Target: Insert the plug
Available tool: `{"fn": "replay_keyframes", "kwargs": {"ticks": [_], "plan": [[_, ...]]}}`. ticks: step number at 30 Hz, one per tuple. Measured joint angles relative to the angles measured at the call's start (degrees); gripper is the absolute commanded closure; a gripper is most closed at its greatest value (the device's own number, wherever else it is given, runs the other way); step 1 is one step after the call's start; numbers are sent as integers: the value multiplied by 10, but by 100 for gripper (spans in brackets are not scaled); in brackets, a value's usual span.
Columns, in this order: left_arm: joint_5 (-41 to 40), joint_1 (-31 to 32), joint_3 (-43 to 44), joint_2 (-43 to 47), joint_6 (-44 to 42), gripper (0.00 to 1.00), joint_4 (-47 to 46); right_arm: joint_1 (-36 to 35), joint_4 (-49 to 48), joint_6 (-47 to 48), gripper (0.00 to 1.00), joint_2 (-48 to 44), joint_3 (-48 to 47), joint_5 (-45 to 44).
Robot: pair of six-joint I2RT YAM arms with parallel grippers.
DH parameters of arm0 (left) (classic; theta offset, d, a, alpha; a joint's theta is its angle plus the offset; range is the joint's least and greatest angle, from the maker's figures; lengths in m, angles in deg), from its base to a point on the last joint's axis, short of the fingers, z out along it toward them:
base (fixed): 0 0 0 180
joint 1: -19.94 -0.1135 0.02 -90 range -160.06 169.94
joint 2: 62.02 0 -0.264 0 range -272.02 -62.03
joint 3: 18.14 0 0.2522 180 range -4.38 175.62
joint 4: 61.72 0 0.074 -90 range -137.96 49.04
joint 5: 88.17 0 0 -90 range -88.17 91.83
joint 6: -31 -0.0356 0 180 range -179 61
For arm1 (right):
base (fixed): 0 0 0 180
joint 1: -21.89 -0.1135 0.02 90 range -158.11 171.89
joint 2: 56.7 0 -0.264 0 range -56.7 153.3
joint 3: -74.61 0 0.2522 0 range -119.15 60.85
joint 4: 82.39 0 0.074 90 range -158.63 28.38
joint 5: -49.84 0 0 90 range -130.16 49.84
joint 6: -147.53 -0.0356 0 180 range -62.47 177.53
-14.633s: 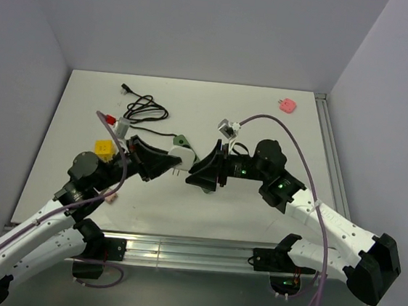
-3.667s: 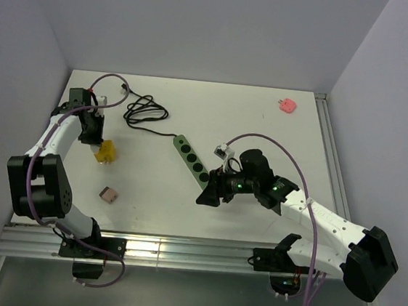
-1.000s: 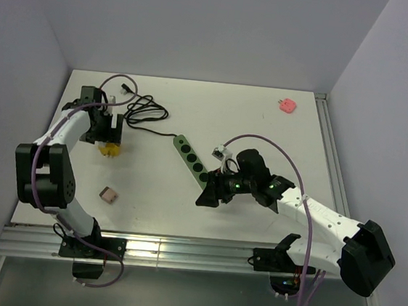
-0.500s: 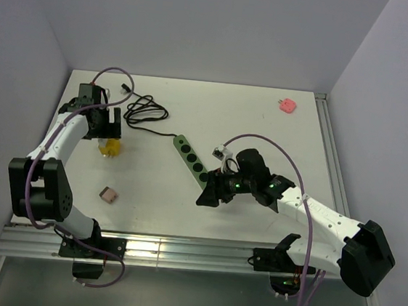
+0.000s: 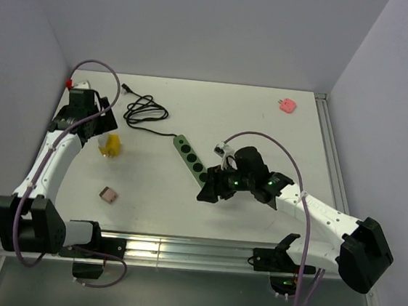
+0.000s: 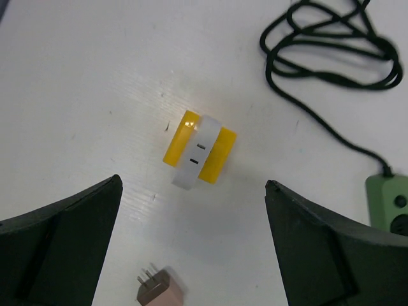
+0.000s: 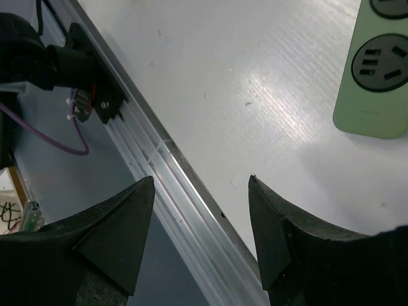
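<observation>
Just let go w/ left gripper [image 5: 97, 123]: jaws now spread fully, nothing btwn them, pulled up and back toward 10 o'clock of the yellow plug [image 5: 110, 144]. A sec ago sat low over that plug w/ jaws close around it; half a sec ago already lifting.

Leaves plug loose on the counter [image 5: 265, 130], 9 o'clock side, well apart from the green power strip [image 5: 189, 157] at centre. From left wrist cam: lying w/ white plug and two slots facing up, long axis approx 1-to-7 o'clock, no contact w/ either finger. Small pinkish-brown plug [image 5: 108, 195] near, at 6 o'clock of it; black cord [image 5: 146, 112] coiled at 1 o'clock.

Right gripper [image 5: 211, 187] parked by strip's near end, approx 5 o'clock of it, jaws part open and empty, same as a sec ago.

Meaning for task: progress, white plug now set on the yellow one. Nothing in any strip socket yet, so still needs fresh grasp, carry to strip, then insertion.
</observation>
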Motion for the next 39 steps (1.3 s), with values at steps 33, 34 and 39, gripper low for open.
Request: {"fn": "replay_keyframes", "kwargs": {"ticks": [33,34,39], "plan": [[169,91,-108,199,137,1,-86,288,10,-113,15,343,-426,-386],[170,101,-108,198,137,1,-90,298,13,-115,15,364,-444,-398],[198,135,-110,192,136,6,-107,345,23,-136,24,465,-519,-403]]}}
